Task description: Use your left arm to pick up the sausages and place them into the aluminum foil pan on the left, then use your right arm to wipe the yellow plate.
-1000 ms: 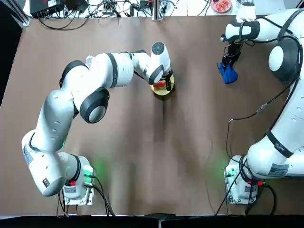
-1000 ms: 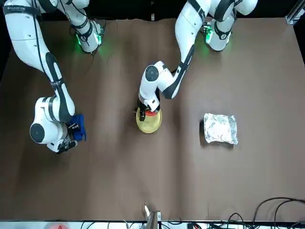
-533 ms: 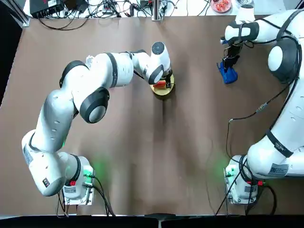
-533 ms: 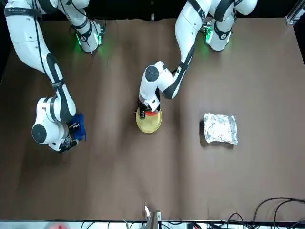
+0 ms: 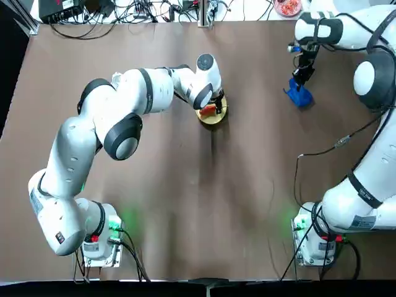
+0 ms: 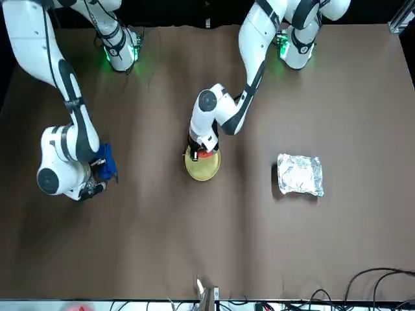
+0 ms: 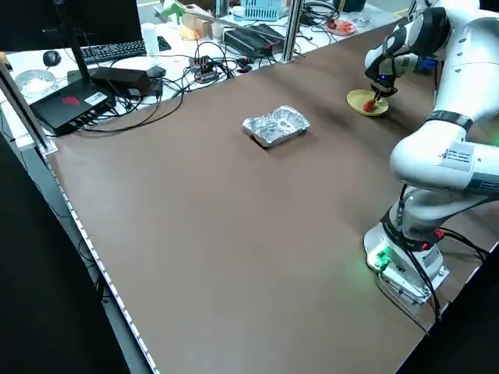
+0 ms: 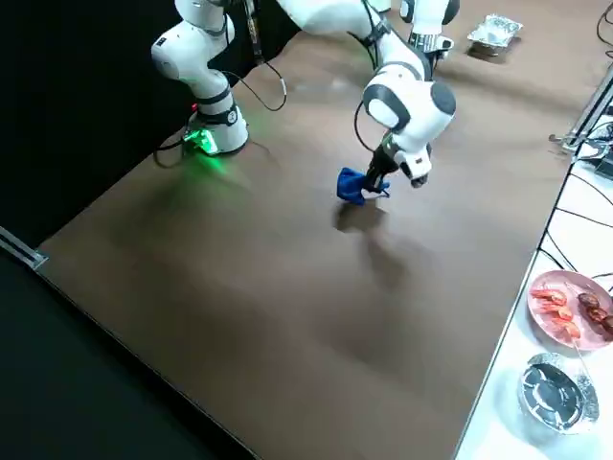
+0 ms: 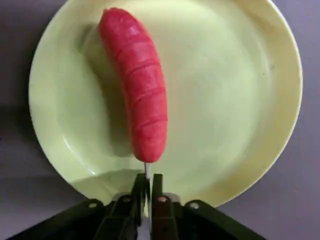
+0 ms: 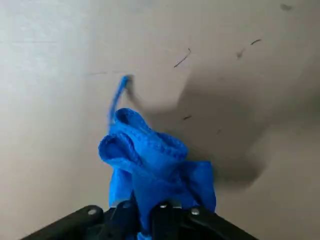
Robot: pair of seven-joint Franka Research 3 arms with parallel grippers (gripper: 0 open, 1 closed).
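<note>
A red-orange sausage (image 9: 137, 85) lies on the yellow plate (image 9: 240, 100) near the table's middle, toward the far side (image 5: 218, 117). My left gripper (image 9: 149, 182) hovers over the plate, shut on the thin metal stick that runs into the sausage, its tips at the sausage's near end (image 6: 204, 153). The foil pan (image 6: 300, 175) sits apart on the robot's left (image 7: 275, 125); the left arm hides it in the top view. At the far right, my right gripper (image 10: 150, 210) is shut on a blue cloth (image 10: 150, 160), which hangs just above the table (image 8: 356, 185).
Both arm bases (image 5: 102, 238) (image 5: 315, 238) stand at the near edge. Cables and electronics (image 7: 101, 82) crowd the side beyond the pan. A pink plate of food (image 8: 567, 307) and a metal bowl (image 8: 551, 393) rest on a white surface off the table.
The right arm has shifted and raised the blue cloth slightly. The left gripper stays over the plate; the sausage has barely moved.
</note>
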